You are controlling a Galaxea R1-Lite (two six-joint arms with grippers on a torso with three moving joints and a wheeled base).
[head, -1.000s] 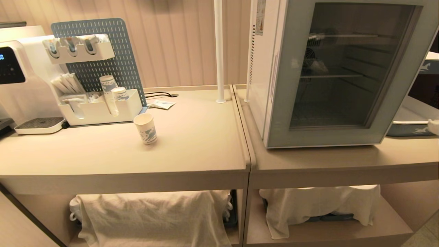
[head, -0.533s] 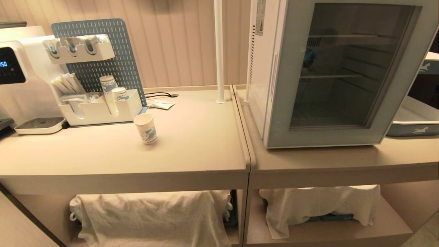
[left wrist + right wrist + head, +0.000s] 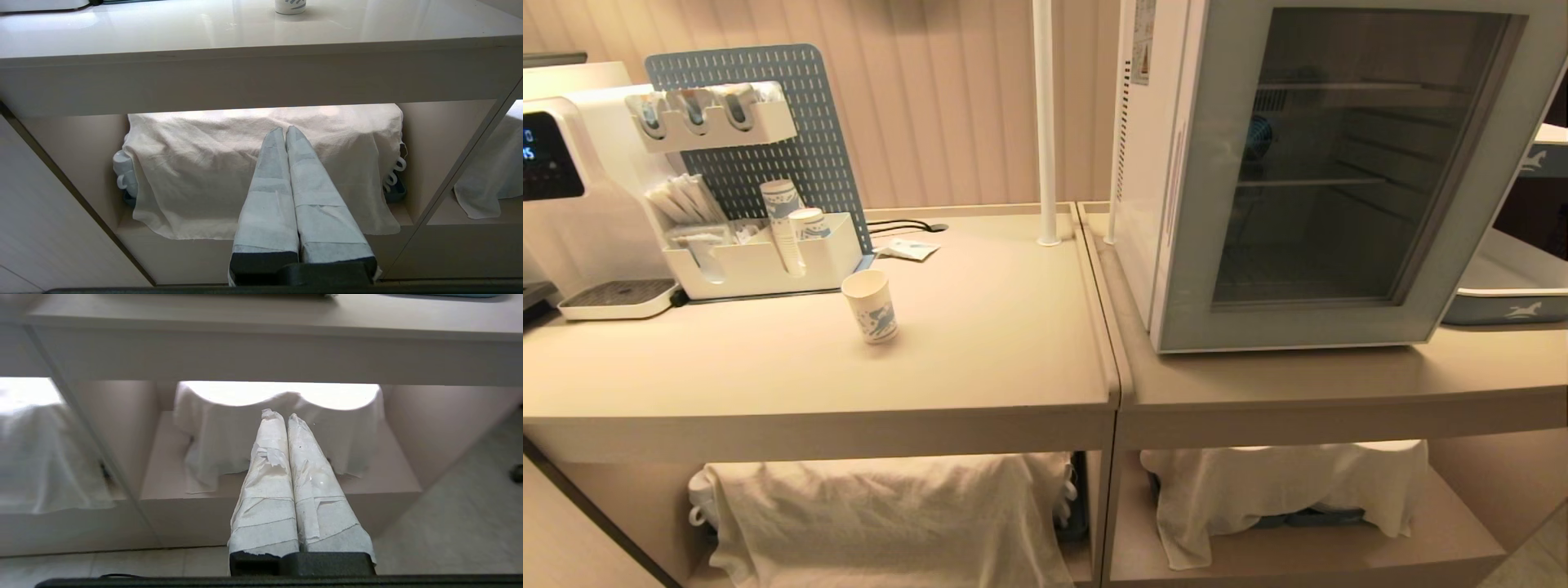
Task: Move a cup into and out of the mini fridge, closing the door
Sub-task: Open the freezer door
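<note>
Gone from the far right edge is the white object seen a second ago.
Door closed on the mini fridge, top cut off; cup stands left; left gripper and right gripper pressed together, empty.

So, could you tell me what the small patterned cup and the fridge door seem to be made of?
The small white cup with a blue print looks like matte paper: thin rim, no gloss. The mini fridge's door appears to be a dark glass pane, since shelves show through it, in a pale satin frame, probably plastic.
</note>
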